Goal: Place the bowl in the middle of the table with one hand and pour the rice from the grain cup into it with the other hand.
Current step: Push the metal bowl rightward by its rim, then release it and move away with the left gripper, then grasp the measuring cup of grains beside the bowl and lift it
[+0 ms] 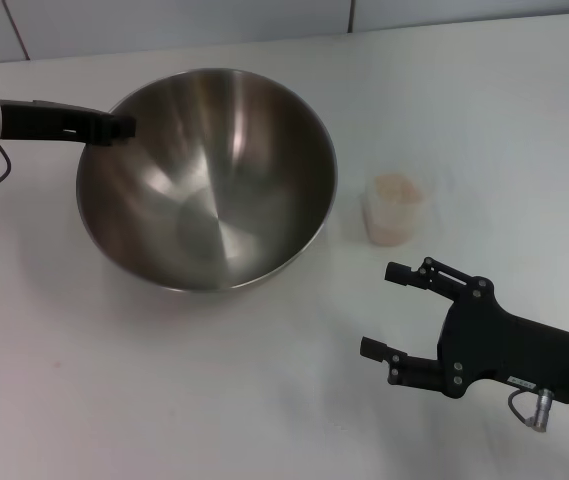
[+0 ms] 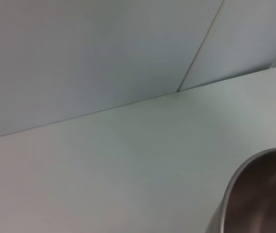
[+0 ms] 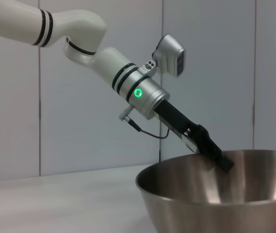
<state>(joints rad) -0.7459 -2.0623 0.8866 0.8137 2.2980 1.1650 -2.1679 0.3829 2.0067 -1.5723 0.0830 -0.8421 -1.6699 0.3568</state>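
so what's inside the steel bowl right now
Nothing: the mixing bowl's brushed-metal inside is bare. The rice sits in the grain cup on the robot's right of the bowl. The left gripper clamps the far-left rim, one finger reaching inside, covering that bit of wall.

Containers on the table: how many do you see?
2. The bowl sits left of centre, the left gripper at its rim. The grain cup stands just right of it, untouched.

White table (image 1: 214,400) carries bowl (image 1: 214,190) — and grain cup (image 1: 396,208) (just beside).
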